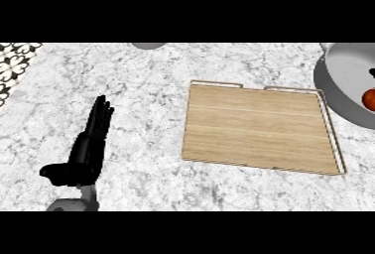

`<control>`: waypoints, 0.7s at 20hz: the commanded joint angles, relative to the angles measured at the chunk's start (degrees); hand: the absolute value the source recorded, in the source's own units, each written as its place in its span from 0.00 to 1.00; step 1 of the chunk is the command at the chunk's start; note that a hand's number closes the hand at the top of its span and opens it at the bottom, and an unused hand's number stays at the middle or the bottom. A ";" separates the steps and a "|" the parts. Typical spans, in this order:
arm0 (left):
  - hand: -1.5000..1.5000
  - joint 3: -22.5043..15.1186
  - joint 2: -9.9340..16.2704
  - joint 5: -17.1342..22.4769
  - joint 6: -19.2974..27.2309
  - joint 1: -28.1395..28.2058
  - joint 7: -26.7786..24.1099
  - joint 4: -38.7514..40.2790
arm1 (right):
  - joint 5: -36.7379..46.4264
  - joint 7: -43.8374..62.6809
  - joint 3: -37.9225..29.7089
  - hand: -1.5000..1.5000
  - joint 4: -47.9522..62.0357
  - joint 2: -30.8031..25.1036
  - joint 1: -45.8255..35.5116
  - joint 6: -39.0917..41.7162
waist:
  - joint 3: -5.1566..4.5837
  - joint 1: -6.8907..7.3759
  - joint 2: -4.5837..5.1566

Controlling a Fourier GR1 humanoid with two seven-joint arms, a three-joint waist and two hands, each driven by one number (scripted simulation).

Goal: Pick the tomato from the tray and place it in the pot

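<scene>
Head view: tomato (370, 99) already inside the pot (338, 94), at the far right edge of the frame, only a red-orange sliver showing against the grey inner wall, the rest cut off. Wooden tray (260, 130) bare at centre-right, lying flat on the marbled counter (147, 99), its handled edge away from the robot, its right side just beside the pot's rim. A small dark shape above the tomato, possibly part of the right hand, too little in frame to be sure.

Left hand (89, 146) well apart from all of this, on the left side of the counter, fingers straight and together pointing up the frame, thumb out to the lower left, holding nothing; resting rather than working. Grey forearm entering from the lower edge beneath it.

From that hand, tomato far off to the right and slightly up, tray lying between. Roundish fruit, so no long axis to line up with. Right arm plainly the nearer one to the pot. Judging by how things lie, placing looks done; little left but clearing away from the pot.
</scene>
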 commanded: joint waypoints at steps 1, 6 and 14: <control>0.50 0.88 0.61 0.36 0.21 -0.87 1.78 -1.13 | -8.08 -7.81 -4.55 0.00 -3.35 0.35 2.04 -7.67 | 0.04 -0.34 -0.10; 0.50 -0.27 -0.65 -0.66 0.41 3.56 -2.78 0.19 | -17.41 -18.61 -6.40 0.00 -8.53 1.56 6.71 -8.02 | -0.22 -1.55 -0.74; 0.50 1.68 1.02 0.06 -0.75 3.48 -1.85 -0.48 | -31.81 -32.60 -5.55 0.00 -13.08 2.50 13.05 -6.03 | -0.33 -1.80 -0.96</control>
